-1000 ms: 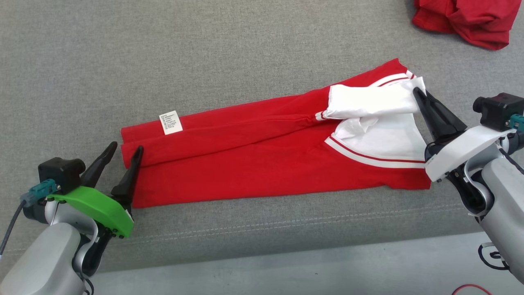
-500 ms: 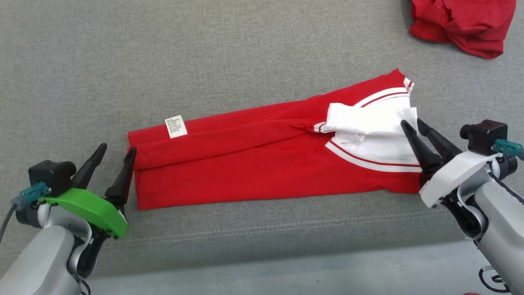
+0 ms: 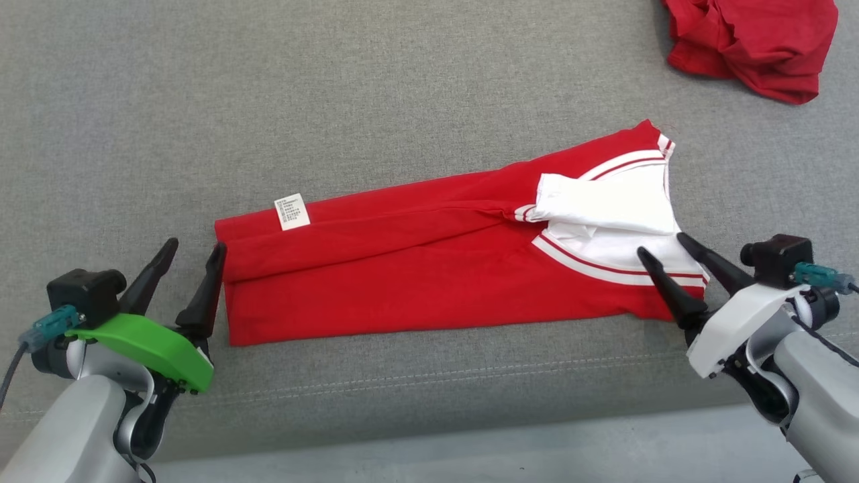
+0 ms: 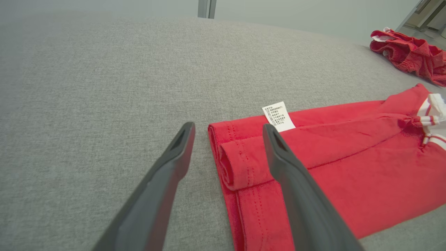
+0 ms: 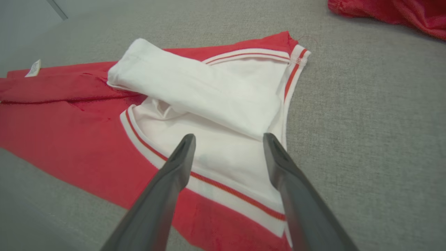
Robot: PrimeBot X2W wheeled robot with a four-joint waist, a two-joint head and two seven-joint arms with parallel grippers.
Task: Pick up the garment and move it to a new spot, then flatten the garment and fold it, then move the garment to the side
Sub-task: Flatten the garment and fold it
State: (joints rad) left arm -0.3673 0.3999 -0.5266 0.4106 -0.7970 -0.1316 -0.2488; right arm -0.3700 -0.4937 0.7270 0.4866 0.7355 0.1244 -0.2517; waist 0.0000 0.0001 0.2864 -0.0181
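Observation:
The garment [image 3: 416, 268] is red with white, red-striped panels and lies folded into a long strip across the grey cushion. A white care label [image 3: 291, 210] sits near its left end. My left gripper [image 3: 194, 251] is open beside that left end, its fingers straddling the rolled hem [image 4: 231, 158] without holding it. My right gripper [image 3: 664, 245] is open over the white panel [image 5: 216, 104] at the right end, holding nothing. A folded white sleeve [image 3: 604, 204] lies loose on top there.
A second red garment [image 3: 751, 37] lies crumpled at the far right of the grey cushion [image 3: 268, 100], also seen as a red heap [image 4: 411, 52] in the left wrist view. The cushion's front seam [image 3: 436, 376] runs just below the strip.
My right gripper has opened, let go of the white sleeve and drawn back toward me. The sleeve now rests on the garment. The left gripper has opened wider. The camera shifted slightly.

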